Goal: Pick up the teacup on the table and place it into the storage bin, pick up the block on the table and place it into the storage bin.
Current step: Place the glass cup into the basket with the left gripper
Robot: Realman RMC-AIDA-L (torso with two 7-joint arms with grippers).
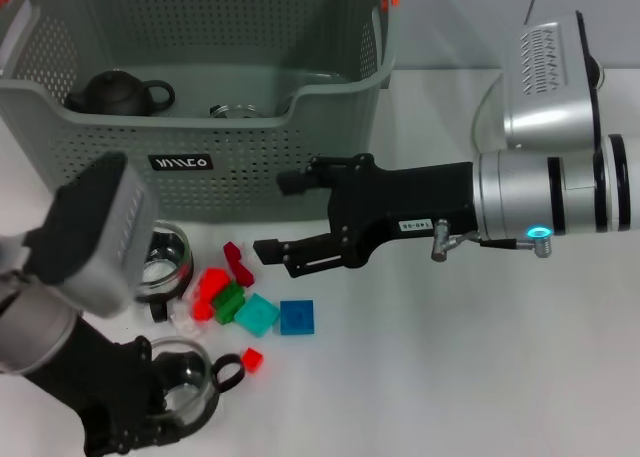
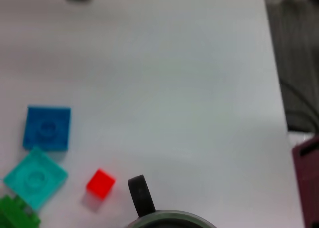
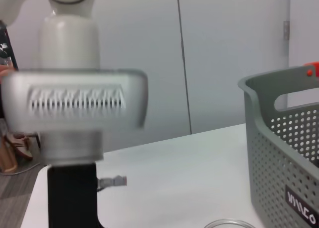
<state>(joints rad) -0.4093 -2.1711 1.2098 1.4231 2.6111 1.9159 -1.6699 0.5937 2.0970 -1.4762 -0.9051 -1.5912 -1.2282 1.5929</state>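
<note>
A glass teacup point(image 1: 190, 377) with a black handle stands near the table's front left; its rim and handle point(image 2: 142, 195) show in the left wrist view. My left gripper point(image 1: 150, 417) is right against this cup from the near side. A second glass teacup point(image 1: 168, 260) stands before the storage bin point(image 1: 250, 142). Blocks lie between them: blue point(image 1: 297, 317), teal point(image 1: 257, 314), green point(image 1: 229, 302), red point(image 1: 210, 282) and a small red one point(image 1: 252, 358). My right gripper point(image 1: 275, 215) hovers open and empty in front of the bin, above the blocks.
Inside the bin lie a dark teapot point(image 1: 118, 92) and a glass cup point(image 1: 235, 109). The bin wall point(image 3: 284, 153) fills the right wrist view's side, with the left arm's silver housing point(image 3: 75, 106) close by. White table stretches to the right of the blocks.
</note>
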